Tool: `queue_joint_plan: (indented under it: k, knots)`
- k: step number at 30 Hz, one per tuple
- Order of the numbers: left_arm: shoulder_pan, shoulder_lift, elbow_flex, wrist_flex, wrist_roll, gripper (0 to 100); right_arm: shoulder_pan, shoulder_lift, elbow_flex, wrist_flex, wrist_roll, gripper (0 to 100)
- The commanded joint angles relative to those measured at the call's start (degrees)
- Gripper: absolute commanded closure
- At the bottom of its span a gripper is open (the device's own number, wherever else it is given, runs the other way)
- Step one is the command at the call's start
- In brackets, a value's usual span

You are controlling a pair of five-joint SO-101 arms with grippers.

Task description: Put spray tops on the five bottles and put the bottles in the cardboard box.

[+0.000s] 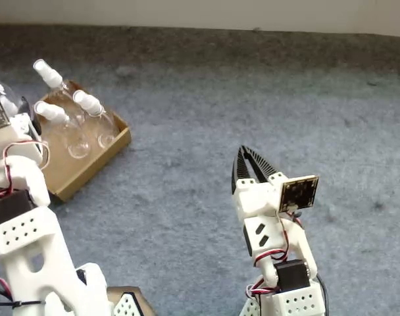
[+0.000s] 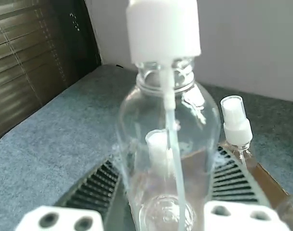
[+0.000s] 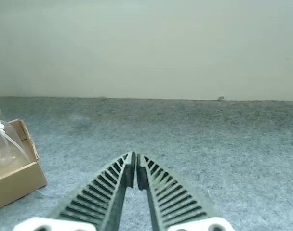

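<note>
Left fingers point(image 2: 94, 186) clamped around a clear bottle point(image 2: 151, 125) wearing a white spray top point(image 2: 163, 31), close by the cardboard box point(image 1: 95, 164). Right fingers point(image 3: 113, 187) pressed together, empty, low over the grey bench point(image 1: 206, 118), well apart from that box. Inside it, three capped bottles point(image 1: 88, 108).

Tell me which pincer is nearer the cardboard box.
Left. The left pincer holds a bottle right by the cardboard box; the right pincer is held out over the carpet, well apart from it.
</note>
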Motion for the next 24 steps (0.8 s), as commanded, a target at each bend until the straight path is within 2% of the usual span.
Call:
queue_joint_plan:
  k: [1, 10, 16, 24]
  knots:
    - [1.19, -1.98, 0.66, -3.08, -0.53, 92, -0.31, -0.40, 6.73, 0.31, 0.53, 99.4]
    - [0.84, -1.98, 4.44, -3.43, -0.62, 93, -0.31, -0.40, 6.73, 0.31, 0.53, 99.4]
    - [0.13, -1.98, 10.77, -11.96, -1.41, 93, -0.31, -0.40, 6.73, 0.31, 0.53, 99.4]
    - [0.40, -1.89, 11.47, -12.13, -1.85, 93, -0.31, -0.40, 6.73, 0.31, 0.53, 99.4]
